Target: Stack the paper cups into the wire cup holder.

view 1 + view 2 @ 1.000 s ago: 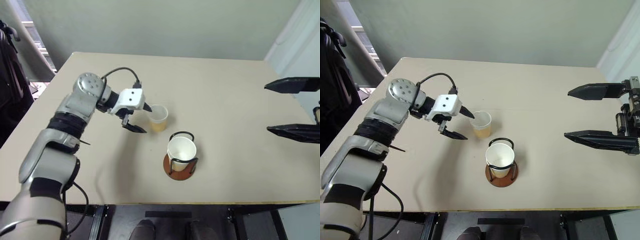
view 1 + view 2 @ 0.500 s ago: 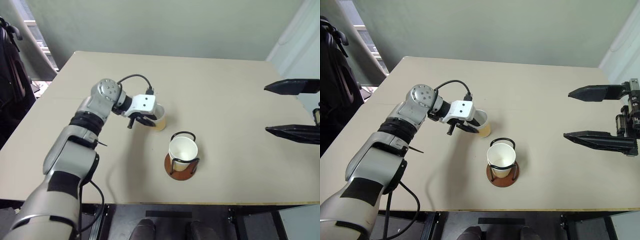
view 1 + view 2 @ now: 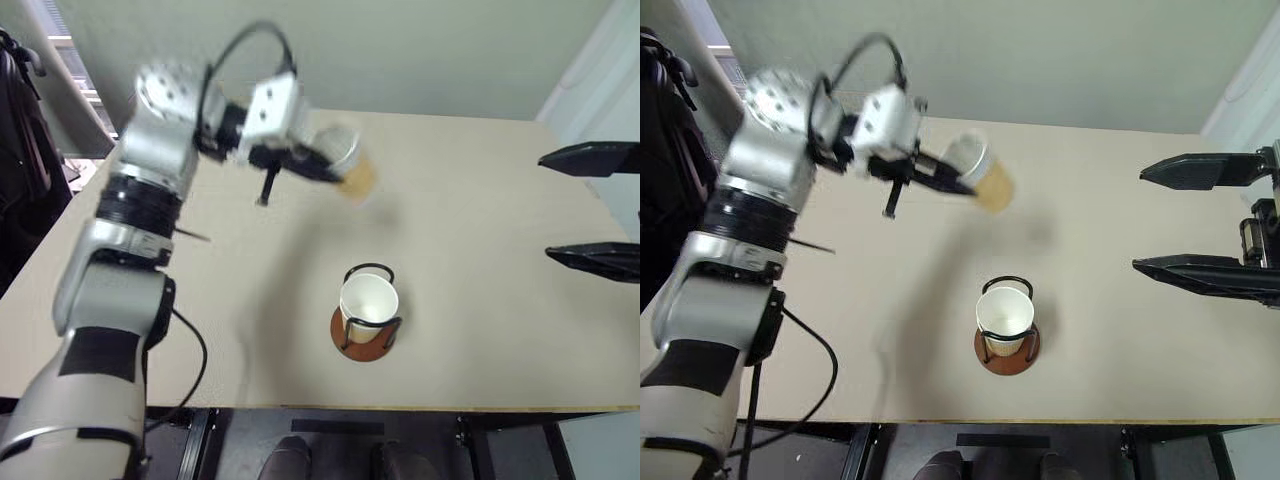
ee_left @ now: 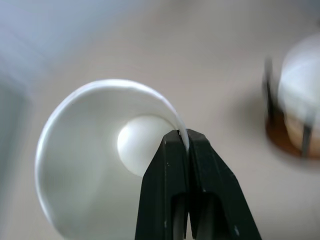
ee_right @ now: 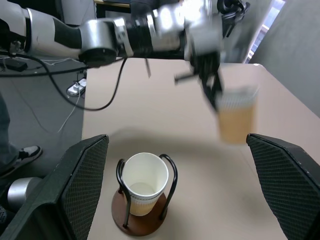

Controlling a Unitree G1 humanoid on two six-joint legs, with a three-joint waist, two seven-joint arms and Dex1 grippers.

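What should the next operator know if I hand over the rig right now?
Left pincer: shut on the rim of a paper cup, held in the air over the table, away from the wire cup holder.
Right pincer: open, holding nothing, off to the right of the table.
Done: a cup already sits in the holder.
Left: carry the held cup over the holder, nest it into the seated cup and release.

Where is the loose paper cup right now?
The paper cup hangs above the table, pinched at its rim by the left gripper, up and left of the wire cup holder.
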